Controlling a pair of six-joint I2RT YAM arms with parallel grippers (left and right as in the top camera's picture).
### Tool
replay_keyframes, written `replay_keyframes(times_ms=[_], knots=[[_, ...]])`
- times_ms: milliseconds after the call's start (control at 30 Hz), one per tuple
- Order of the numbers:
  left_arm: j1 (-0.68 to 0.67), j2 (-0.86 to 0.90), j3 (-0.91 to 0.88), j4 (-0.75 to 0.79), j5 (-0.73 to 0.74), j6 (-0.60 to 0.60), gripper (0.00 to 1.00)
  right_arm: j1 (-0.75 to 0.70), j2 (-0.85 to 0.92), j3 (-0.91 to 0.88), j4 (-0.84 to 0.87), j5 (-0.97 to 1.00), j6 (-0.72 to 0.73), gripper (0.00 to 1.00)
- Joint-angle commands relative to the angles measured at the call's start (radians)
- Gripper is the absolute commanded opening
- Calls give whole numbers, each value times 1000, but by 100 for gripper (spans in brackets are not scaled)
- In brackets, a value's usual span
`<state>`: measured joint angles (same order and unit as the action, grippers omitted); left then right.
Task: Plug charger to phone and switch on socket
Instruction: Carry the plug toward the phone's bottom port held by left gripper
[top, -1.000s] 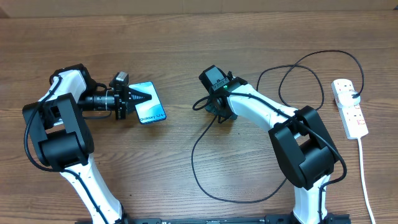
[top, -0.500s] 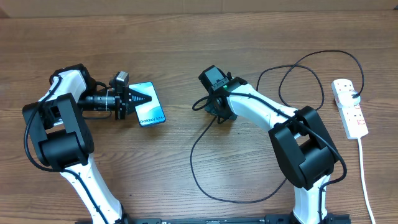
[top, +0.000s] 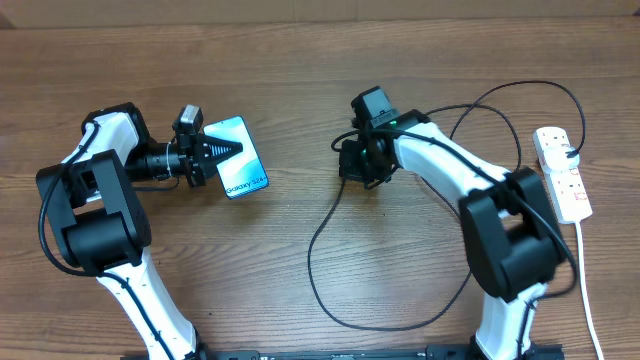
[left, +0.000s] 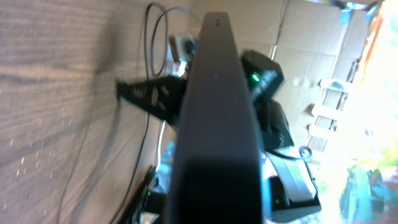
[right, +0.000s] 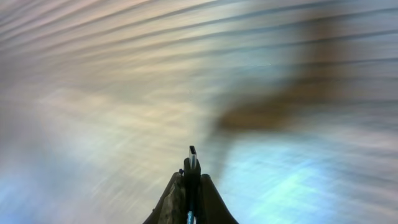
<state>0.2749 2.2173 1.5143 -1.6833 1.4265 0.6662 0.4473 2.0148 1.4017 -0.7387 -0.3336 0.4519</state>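
In the overhead view my left gripper (top: 232, 149) is shut on the phone (top: 246, 175), which shows a blue screen and is tilted up off the table. In the left wrist view the phone (left: 214, 106) appears edge-on as a dark bar. My right gripper (top: 352, 163) is shut on the charger's connector, to the right of the phone and well apart from it. The black cable (top: 312, 250) loops down across the table and back up toward the white socket (top: 562, 180) at the right edge. In the right wrist view the connector tip (right: 193, 152) sticks out between my shut fingers (right: 191, 186).
A white cord (top: 588, 290) runs from the socket down toward the table's front edge. The cable's loops lie on both sides of my right arm. The wooden table (top: 250, 280) lies between the arms. Cardboard boxes (left: 323, 37) stand beyond the table.
My right gripper has risen slightly with the connector. My left gripper has tilted the phone and shifted it slightly.
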Motion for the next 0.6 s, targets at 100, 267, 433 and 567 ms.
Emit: replay_keyframes(times_ms=[100,267,433,567], knots=[[-4,-43,15,-8,151,148,4,12,-240,6,-89,-474,-402,4],[-8,-104,16,-8,155,145,4,27,-257,6,-204,-629,-539,4],[-8,-168,16,-8,155,70,4,79,-257,5,-219,-840,-696,4],[-10,-185,16,-8,155,25,4,130,-257,5,-184,-836,-680,4]])
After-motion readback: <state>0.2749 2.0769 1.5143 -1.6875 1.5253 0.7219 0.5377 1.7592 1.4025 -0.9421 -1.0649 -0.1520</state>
